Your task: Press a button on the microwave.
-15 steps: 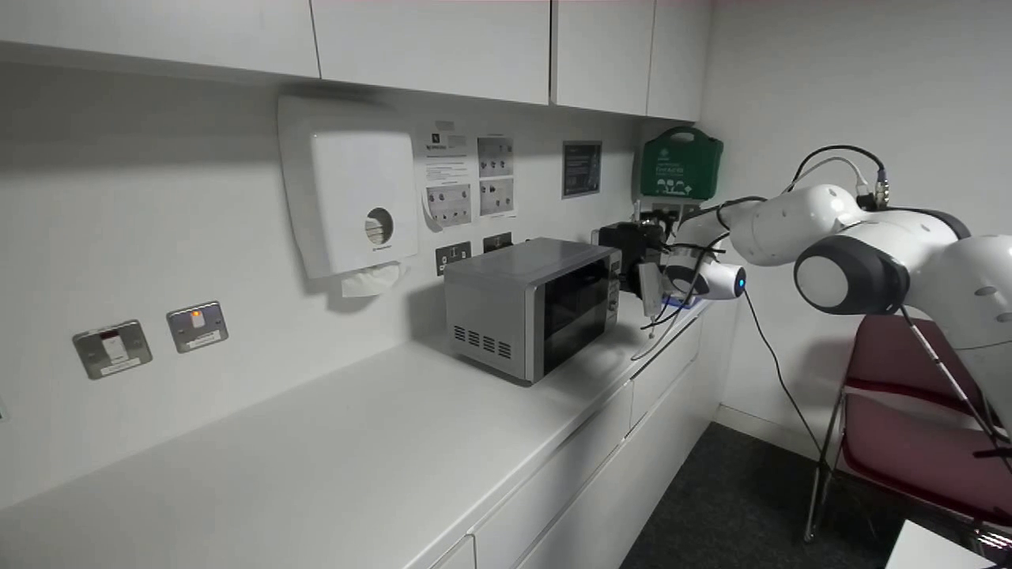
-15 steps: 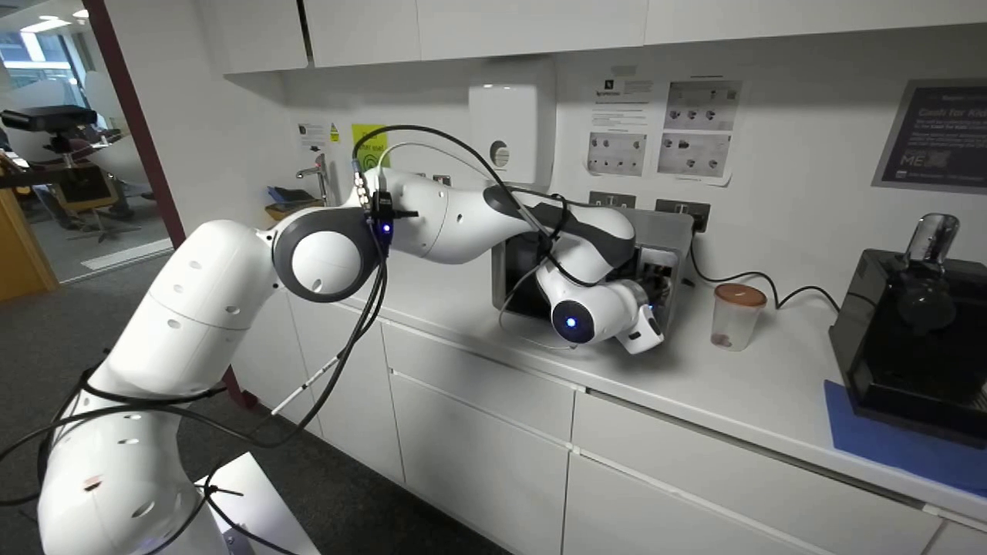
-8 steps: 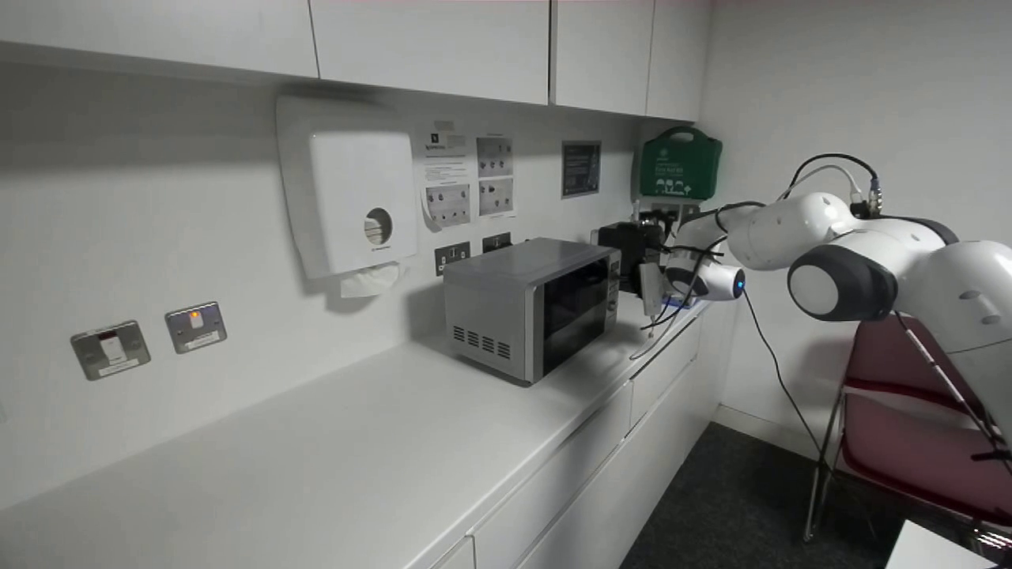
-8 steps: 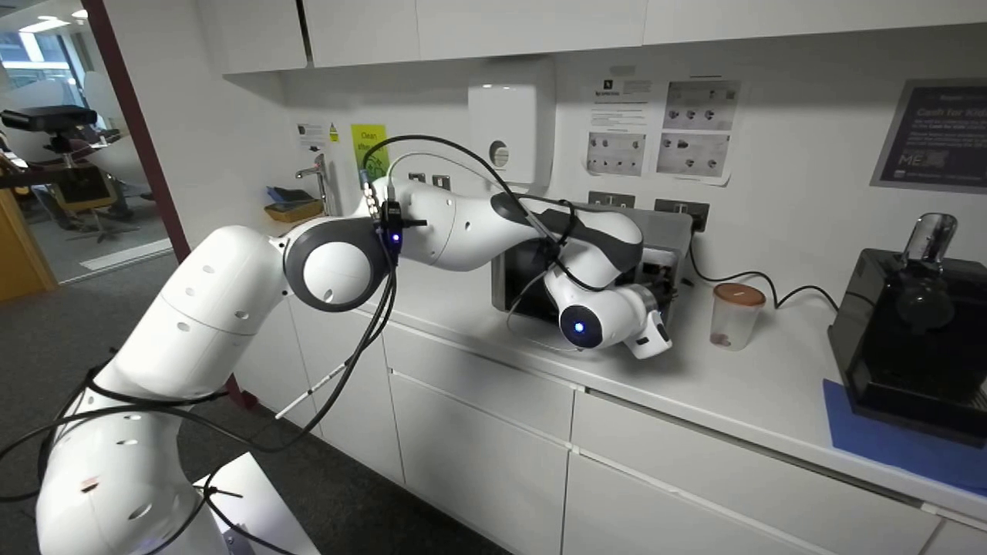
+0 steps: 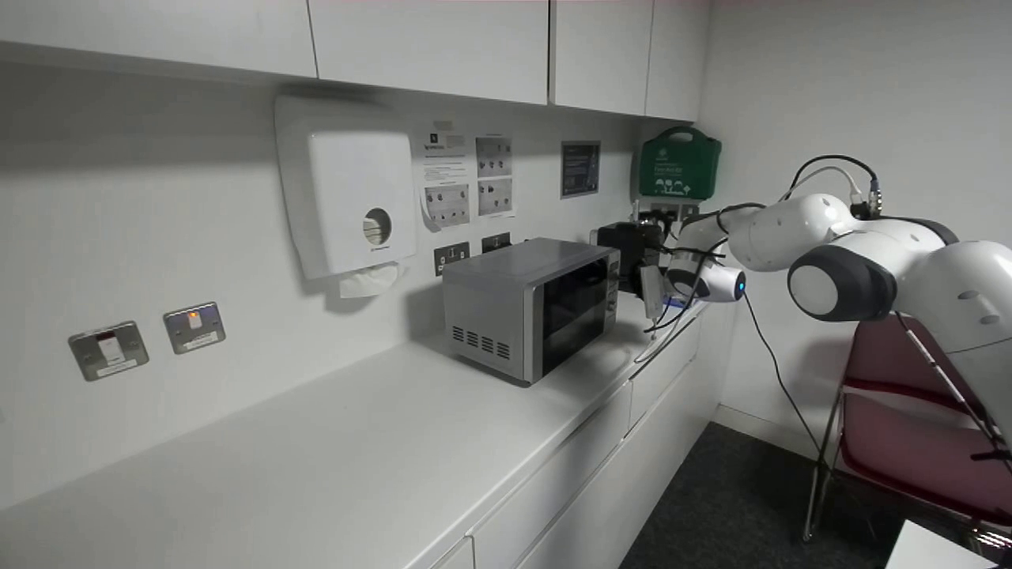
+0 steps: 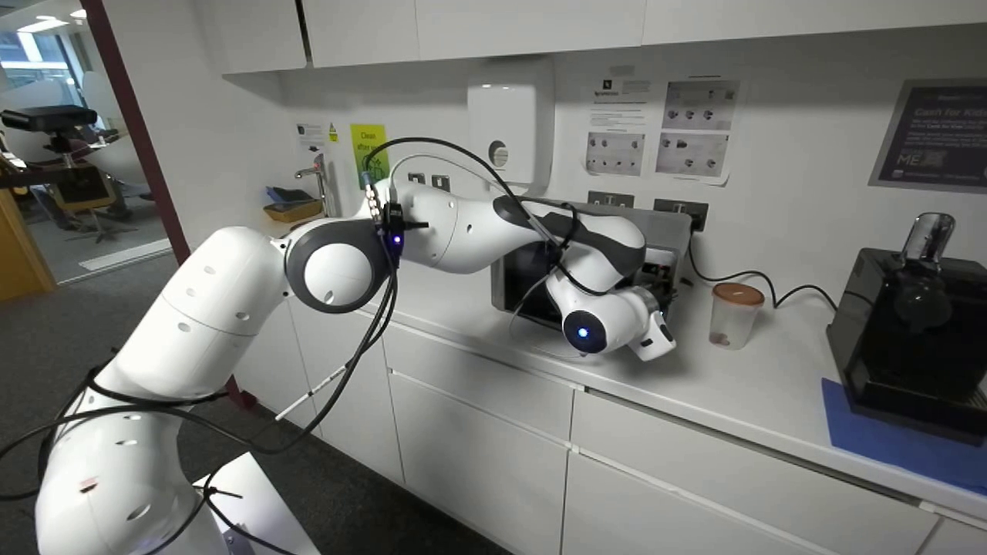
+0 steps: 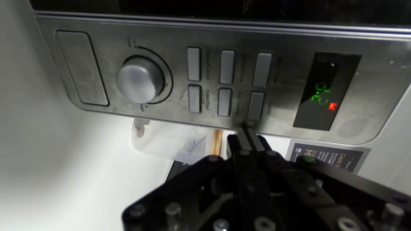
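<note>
Nearest in an exterior view is the white arm [image 6: 455, 231], which rises at lower left and bends across the front of the microwave [image 6: 667, 225], hiding much of its dark door [image 6: 518, 270]. At the arm's end is the hand [image 7: 246, 133]. Its two fingers [image 7: 243, 140] are pressed together, with a thin dark seam between them. In the wrist view their tips overlap the edge of the control strip [image 7: 290, 80], just beside a button [image 7: 256, 106] that has the word Express next to it; whether they touch the metal, I cannot tell.

That button is one of six, set in two rows of three. To one side of them is a round knob [image 7: 140, 79]; to the other, a dark display [image 7: 327, 91] shows green figures and a red mark, too blurred to read with certainty.

The microwave itself stands upright on the white surface [image 5: 316, 474], its back toward the wall [image 5: 158, 174]. A clear tub [image 6: 731, 325] with an orange-brown lid [image 6: 738, 294] stands upright farther along, between the microwave and a black machine [image 6: 910, 347], which has a blue mat [image 6: 887, 443] showing under its front.

On the wall, farthest back, are a white dispenser [image 5: 356, 190], printed notices [image 5: 447, 178] and a dark poster [image 5: 580, 168]. At the far end is a green case [image 5: 680, 163] with white printing.
</note>
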`<state>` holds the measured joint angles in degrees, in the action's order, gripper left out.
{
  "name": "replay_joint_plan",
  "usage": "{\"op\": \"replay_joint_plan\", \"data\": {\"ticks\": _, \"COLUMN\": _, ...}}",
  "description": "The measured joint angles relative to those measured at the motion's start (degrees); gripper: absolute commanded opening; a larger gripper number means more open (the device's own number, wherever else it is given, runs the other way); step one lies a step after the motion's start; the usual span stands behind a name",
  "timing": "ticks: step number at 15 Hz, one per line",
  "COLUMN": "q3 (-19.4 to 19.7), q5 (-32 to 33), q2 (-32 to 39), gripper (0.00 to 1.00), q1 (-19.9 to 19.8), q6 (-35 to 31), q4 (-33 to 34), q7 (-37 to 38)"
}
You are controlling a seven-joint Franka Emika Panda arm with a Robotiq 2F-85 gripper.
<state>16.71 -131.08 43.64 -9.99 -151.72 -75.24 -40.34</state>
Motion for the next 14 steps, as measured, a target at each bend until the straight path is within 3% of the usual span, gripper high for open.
{"op": "replay_joint_plan", "data": {"ticks": 14, "q3": 0.0, "q5": 0.09, "q2": -0.46, "gripper": 0.0, "q1": -0.19, "q6": 6.5, "q4": -4.09, "q7": -4.28}}
